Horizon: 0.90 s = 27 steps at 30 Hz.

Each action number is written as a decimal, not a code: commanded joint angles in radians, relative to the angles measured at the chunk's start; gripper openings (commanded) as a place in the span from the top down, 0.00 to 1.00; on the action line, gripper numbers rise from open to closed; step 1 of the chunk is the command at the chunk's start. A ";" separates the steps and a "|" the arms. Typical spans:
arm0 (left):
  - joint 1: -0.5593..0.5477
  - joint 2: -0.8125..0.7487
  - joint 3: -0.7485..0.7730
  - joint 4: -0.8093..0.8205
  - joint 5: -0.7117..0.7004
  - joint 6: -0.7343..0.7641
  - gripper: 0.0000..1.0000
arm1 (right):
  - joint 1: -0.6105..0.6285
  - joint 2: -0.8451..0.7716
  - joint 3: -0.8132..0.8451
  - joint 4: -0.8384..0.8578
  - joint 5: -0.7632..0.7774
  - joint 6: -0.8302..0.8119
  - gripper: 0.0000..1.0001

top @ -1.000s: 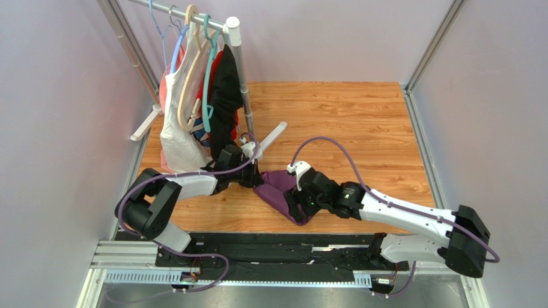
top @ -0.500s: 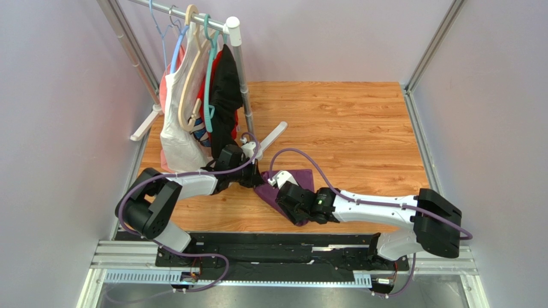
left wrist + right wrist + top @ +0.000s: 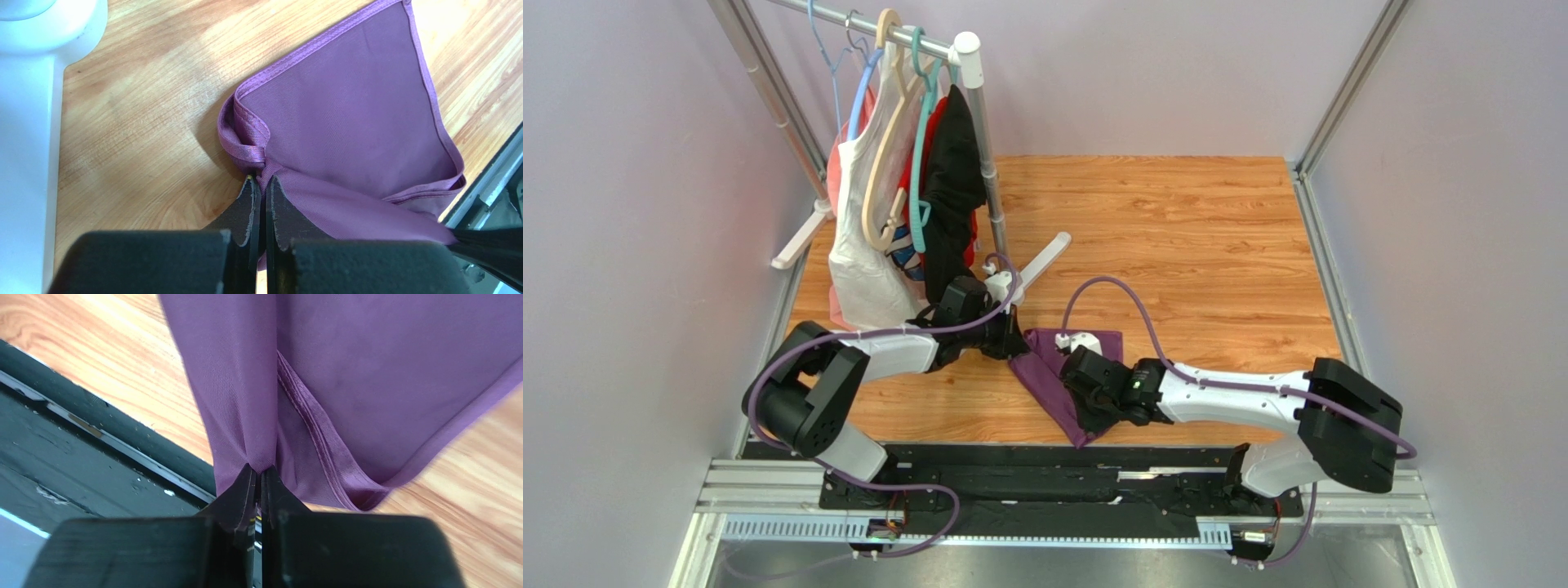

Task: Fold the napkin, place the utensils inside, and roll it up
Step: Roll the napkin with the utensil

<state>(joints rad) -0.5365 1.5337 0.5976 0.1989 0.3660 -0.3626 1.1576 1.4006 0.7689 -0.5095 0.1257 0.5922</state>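
here the purple napkin (image 3: 1048, 382) lies bunched on the wood tabletop (image 3: 1210, 245), near the front edge. the left pincer (image 3: 260, 182) is pinching one corner of it. the right pincer (image 3: 258, 473) is pinching another fold.

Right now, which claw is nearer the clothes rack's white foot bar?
Left. The left claw pinches the wrinkled purple cloth napkin's corner beside the white foot bar; the right claw grips its near edge, by the black base rail, farther off.
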 commanded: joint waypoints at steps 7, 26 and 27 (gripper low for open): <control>0.004 -0.010 -0.016 -0.041 -0.059 0.007 1.00 | -0.062 0.003 -0.198 0.189 -0.204 0.190 1.00; 0.000 -0.418 -0.134 -0.211 -0.157 -0.200 0.09 | -0.090 0.034 -0.218 0.195 -0.150 0.176 1.00; -0.002 -0.432 -0.151 -0.208 -0.160 -0.216 0.09 | -0.090 0.037 -0.217 0.195 -0.150 0.173 1.00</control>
<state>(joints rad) -0.5354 1.1526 0.5320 0.0441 0.2394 -0.4732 1.0718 1.3838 0.5941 -0.2226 -0.0788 0.7856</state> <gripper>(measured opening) 0.911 0.021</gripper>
